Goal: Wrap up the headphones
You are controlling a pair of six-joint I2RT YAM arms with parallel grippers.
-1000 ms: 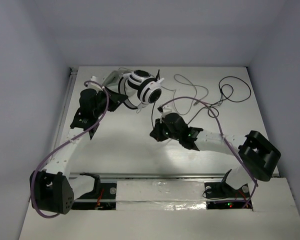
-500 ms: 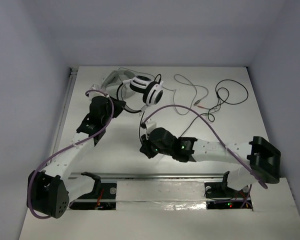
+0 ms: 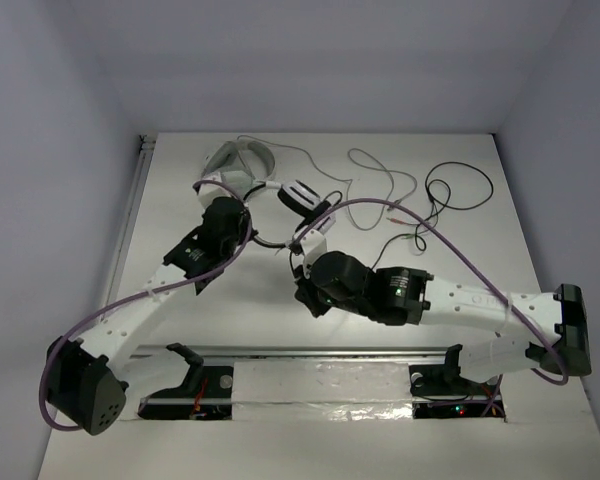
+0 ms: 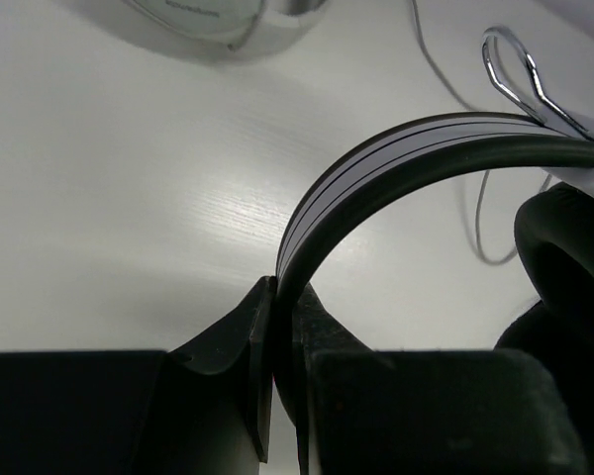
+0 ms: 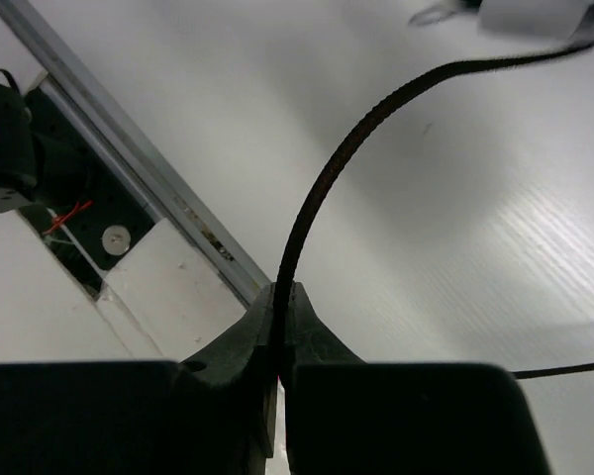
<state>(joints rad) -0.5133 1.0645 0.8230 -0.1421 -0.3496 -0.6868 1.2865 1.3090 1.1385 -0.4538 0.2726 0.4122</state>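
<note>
On the pale bench [image 3: 250, 315], a metal rail [image 3: 310, 352] ran along the edge nearest the arm bases, well on the near side of the headphones [image 3: 301, 193]. Just nearer than the headphones, the right tool [image 3: 302, 248] was clenched on their thin black cable [image 5: 327, 178]. In the right wrist view its jaws [image 5: 280, 307] met on the cord, which rose from them in a curve.

Beside the headphones on their left, the left tool [image 3: 242, 212] gripped the black headband [image 4: 376, 168]. The left wrist view showed the band pinched between the two fingers of the tool [image 4: 277, 319] and arching over to a black ear pad [image 4: 564, 257].

The headphones sat at the middle of the bench towards its far side; from above, whether they touched the surface could not be told. Beyond them and to their left lay a second, light-coloured pair of headphones [image 3: 236, 160]. A grey cable [image 3: 375, 170] looped on the bench to the right of the headphones, and farther right the black cable lay in loose coils [image 3: 458, 190].
</note>
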